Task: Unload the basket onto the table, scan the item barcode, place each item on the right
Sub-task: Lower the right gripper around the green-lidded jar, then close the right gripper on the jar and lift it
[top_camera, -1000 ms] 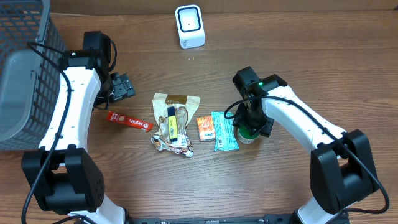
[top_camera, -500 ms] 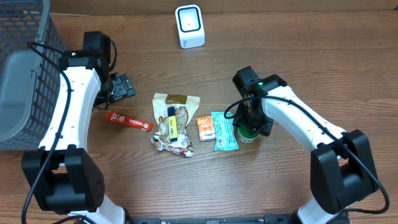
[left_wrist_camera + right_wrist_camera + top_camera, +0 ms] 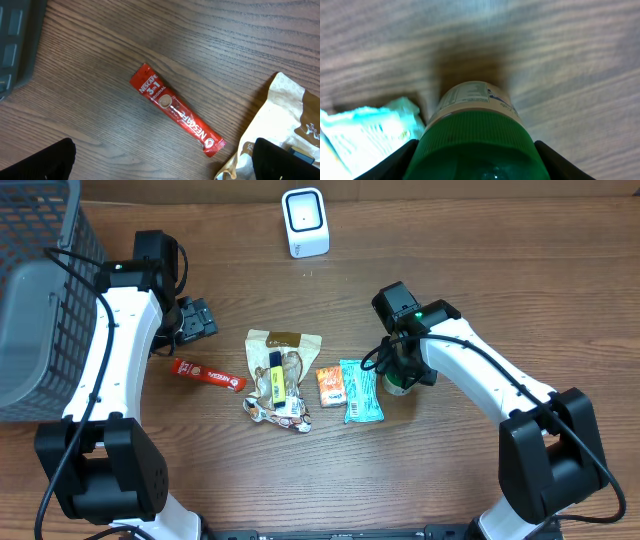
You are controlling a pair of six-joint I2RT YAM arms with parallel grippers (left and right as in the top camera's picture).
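Brown wood-grain counter; the white scanner stands at its far edge, near the middle. My right jaws are clamped on the green-capped bottle, right of the counter's middle, just beside a teal packet; my left jaws hang wide and empty. I'd lift straight, then turn the label's barcode square to the scanner window. The bottle's print is too small to read; the red stick says "NESCAFÉ 3in1 ORIGINAL".

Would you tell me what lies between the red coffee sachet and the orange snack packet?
The overhead view shows a crumpled beige pouch between the red coffee sachet and the orange snack packet.
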